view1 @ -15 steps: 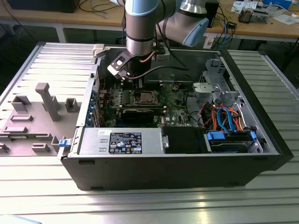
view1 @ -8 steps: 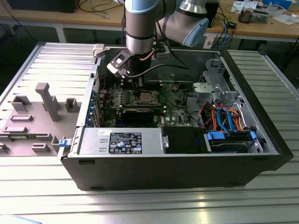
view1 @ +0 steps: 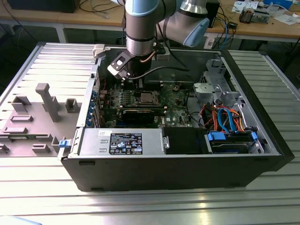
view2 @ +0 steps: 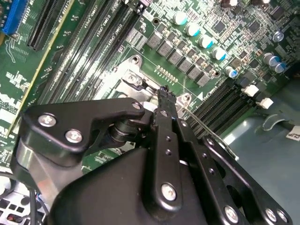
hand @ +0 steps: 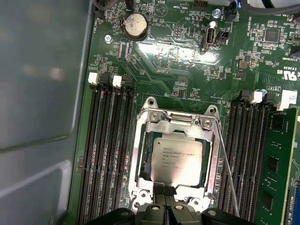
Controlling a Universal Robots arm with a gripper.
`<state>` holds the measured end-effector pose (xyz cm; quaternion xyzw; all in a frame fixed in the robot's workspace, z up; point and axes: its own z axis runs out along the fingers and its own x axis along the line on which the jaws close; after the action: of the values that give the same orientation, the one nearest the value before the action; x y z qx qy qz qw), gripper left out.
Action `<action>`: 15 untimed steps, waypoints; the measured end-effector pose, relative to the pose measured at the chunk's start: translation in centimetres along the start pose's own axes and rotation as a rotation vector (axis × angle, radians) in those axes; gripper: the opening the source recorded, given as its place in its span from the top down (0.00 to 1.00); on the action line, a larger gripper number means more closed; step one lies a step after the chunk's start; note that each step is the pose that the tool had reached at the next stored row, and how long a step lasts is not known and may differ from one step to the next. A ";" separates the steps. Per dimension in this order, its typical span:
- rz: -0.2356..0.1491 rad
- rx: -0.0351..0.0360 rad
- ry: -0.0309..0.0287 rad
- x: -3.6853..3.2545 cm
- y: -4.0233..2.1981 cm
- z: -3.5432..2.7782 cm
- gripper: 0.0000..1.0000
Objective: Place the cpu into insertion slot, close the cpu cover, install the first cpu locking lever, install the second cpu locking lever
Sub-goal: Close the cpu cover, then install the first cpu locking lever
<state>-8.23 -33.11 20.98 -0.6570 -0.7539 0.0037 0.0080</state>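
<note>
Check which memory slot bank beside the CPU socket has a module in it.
The bank alongside the thin lever rod: a green module stands at its outer edge. The other bank is bare.

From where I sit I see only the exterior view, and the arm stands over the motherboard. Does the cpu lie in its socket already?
Observer: Yes. In the first wrist view the cpu lies flat in place, metal face up.
Operator: And the cpu cover, is it up or down?
Observer: The cpu cover is down around it, and the cpu shows through its window.
Operator: Where exactly is the claw?
Observer: The claw has its tips shut together, right at the edge of the cover.
</note>
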 end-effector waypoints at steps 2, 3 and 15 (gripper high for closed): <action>0.000 0.0124 0.0019 -0.25 1.86 -0.23 0.89; 0.000 0.0170 0.0024 -0.32 2.34 -0.24 0.89; 0.000 0.0170 0.0024 -0.33 2.39 -0.24 0.89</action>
<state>-5.81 -33.11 21.17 -0.6569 -0.7538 0.0093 0.0145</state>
